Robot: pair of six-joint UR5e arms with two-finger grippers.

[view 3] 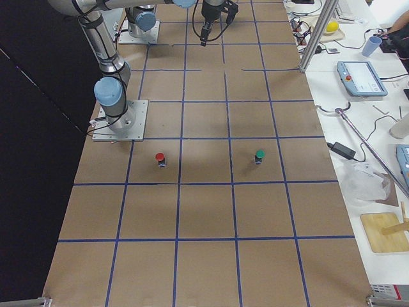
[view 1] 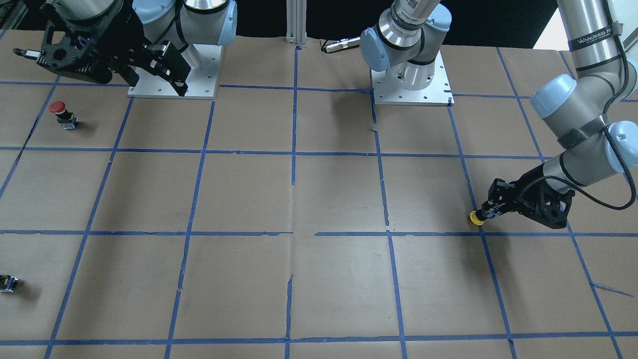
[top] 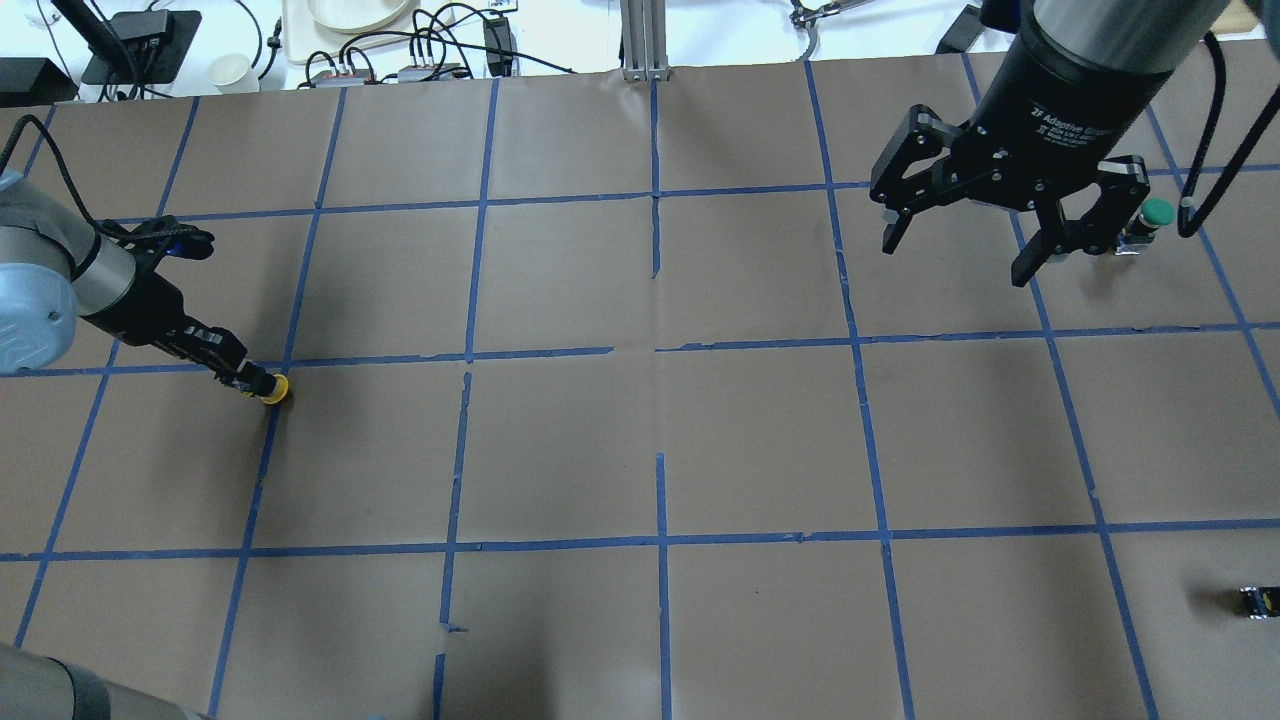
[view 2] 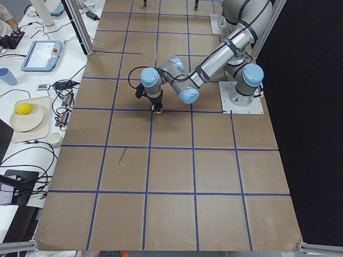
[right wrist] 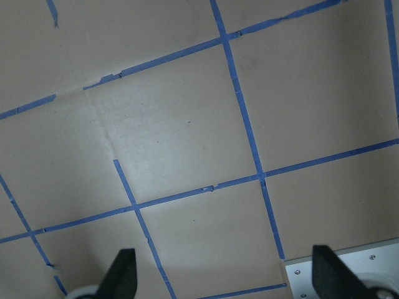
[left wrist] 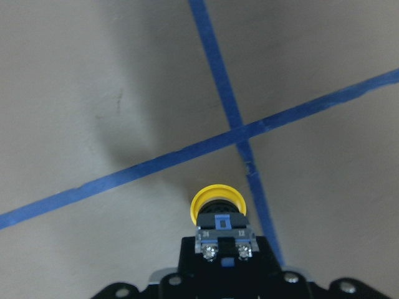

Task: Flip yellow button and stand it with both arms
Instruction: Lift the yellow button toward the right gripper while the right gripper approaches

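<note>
The yellow button has a round yellow cap on a dark body. My left gripper is shut on its body and tilted low over the paper, beside a tape crossing on the table's left side. The cap points away from the fingers toward the table, as the left wrist view shows. I cannot tell whether the cap touches the paper. It also shows in the front view. My right gripper is open and empty, held high over the far right of the table.
A red-capped button stands on the right side near the right arm's base plate. A green-capped button stands under the right gripper's edge.
</note>
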